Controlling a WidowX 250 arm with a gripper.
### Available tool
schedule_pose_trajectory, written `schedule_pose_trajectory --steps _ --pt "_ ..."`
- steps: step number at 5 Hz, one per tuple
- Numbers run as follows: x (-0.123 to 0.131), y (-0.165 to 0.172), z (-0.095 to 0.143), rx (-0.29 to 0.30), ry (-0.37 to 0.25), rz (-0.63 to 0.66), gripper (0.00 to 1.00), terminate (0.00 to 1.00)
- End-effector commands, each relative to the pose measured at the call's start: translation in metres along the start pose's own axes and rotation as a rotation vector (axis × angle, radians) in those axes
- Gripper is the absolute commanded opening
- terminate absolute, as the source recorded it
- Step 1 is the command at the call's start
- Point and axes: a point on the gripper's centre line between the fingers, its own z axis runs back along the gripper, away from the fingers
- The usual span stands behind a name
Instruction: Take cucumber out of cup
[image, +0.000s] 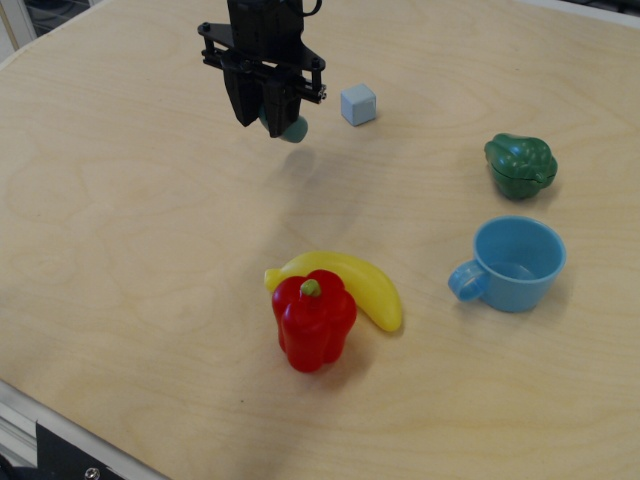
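Cucumber (291, 127), a stubby teal-green toy piece, sits pinched in the black gripper (262, 117) toward eleven o'clock on the pale wooden table (120, 230); only its rounded end shows, poking out beside the dark fingers (243, 100), which are drawn close around it; a soft shadow lies on the wood below and to the right of the claw, so the piece hangs clear of the table surface; the light blue cup (512, 264) stands upright toward four o'clock, well apart from the gripper, its loop handle turned to the left and its mouth open to the camera, with nothing but blue inside showing; the dark green bell pepper (521, 165) rests just beyond the cup, toward two o'clock, near it but not touching; the small pale grey-blue cube (358, 104) sits at about twelve o'clock, just to the right of the gripper and apart from it; near the centre, slightly toward six o'clock, the red bell pepper (313, 320) stands upright with its green stem on top, and the yellow banana (360, 283) lies curved right behind it, the two touching or nearly so; a strip of dark frame (70, 458) shows past the table's edge at seven o'clock.
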Motion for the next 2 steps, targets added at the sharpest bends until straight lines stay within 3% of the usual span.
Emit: schedule_pose_trajectory --steps 1,2 --pt "0.0005 0.0008 0.0023 0.009 -0.015 -0.001 0.0 0.0" --pt "-0.0082 -0.0037 -0.0025 0.006 -0.003 0.013 0.0 0.0"
